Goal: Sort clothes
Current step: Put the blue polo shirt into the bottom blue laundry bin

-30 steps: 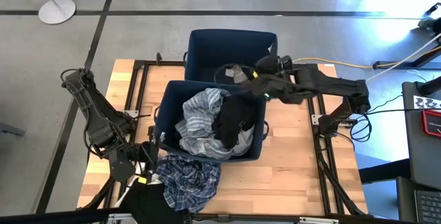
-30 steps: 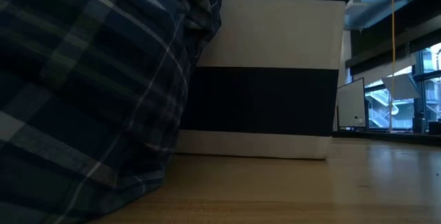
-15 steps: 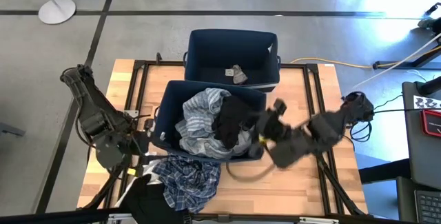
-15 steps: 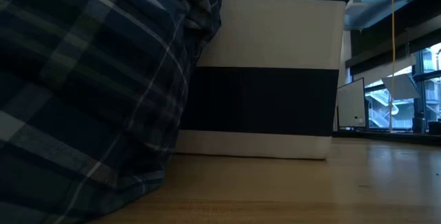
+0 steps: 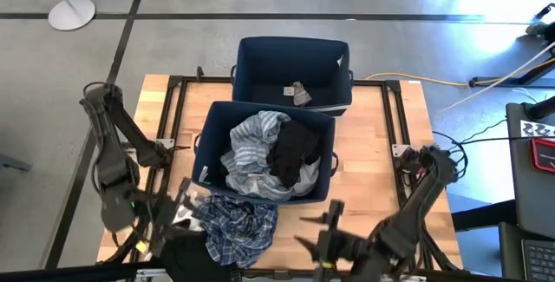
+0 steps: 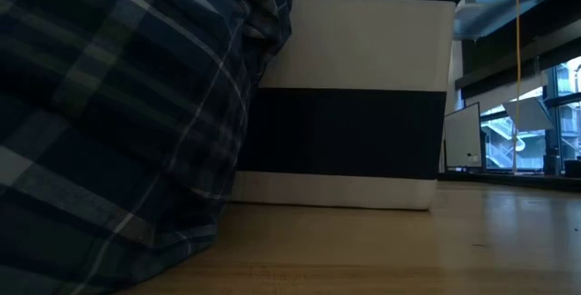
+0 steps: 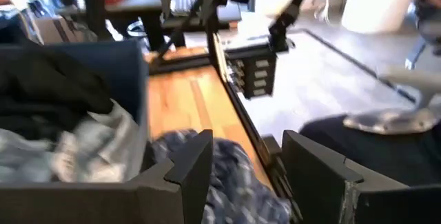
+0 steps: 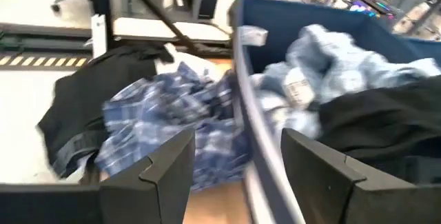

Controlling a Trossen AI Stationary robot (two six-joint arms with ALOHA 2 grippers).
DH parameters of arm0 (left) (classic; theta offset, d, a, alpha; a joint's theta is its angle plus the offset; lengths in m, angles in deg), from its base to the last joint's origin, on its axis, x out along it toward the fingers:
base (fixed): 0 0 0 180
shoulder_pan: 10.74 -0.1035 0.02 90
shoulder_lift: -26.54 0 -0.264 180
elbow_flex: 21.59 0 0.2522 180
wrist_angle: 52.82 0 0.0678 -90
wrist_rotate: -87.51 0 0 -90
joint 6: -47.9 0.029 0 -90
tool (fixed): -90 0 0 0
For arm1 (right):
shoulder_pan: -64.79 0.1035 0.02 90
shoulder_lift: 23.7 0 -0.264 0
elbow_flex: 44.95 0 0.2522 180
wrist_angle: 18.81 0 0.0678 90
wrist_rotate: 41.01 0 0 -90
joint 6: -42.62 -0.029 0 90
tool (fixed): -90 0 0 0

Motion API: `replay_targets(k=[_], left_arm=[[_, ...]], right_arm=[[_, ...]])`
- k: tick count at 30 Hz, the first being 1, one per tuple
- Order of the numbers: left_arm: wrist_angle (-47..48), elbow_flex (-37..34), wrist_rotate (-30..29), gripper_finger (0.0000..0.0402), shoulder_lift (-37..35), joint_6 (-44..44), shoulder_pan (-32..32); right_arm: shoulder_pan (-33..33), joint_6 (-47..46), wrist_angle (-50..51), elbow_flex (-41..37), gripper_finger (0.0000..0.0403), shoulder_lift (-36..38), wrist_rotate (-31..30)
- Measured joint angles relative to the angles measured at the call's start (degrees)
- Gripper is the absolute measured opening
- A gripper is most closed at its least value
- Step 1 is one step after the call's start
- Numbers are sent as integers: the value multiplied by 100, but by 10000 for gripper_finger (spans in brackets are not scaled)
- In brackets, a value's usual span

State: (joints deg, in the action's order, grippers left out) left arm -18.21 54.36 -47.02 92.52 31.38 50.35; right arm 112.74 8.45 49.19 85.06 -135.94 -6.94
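My right gripper (image 8: 234,176) and left gripper (image 7: 244,176) hang open and empty near the plaid shirt (image 5: 234,224) at the table's near edge.

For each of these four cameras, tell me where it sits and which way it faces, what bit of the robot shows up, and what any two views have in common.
High view: above the table, looking straight down; both arms, left gripper and right gripper at the near edge.
Low view: at tabletop height, looking level past the plaid garment at the near bin; no robot part shows.
Left wrist view: on the left wrist, facing the plaid garment; own open fingers show.
Right wrist view: on the right wrist, facing the near bin; own open fingers show.
Shared: all four see the plaid garment.
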Motion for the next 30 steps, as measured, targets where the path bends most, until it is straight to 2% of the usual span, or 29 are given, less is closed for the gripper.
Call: replay_targets(k=[12,20,25,30], left_arm=[[260,-2,-51,166,1511,-1322,243],[274,-7,-65,166,2168,-1576,155],[274,-7,-108,166,2597,-1650,-42],[277,-7,-113,166,2979,-1747,-277]], right_arm=[[223,0,-815,0,216,-1059,-12],[9,17,-1180,0,216,-1646,54],[-311,3,-1299,0,216,-1819,560],[-643,71,-1661,-1,216,-1893,1592]])
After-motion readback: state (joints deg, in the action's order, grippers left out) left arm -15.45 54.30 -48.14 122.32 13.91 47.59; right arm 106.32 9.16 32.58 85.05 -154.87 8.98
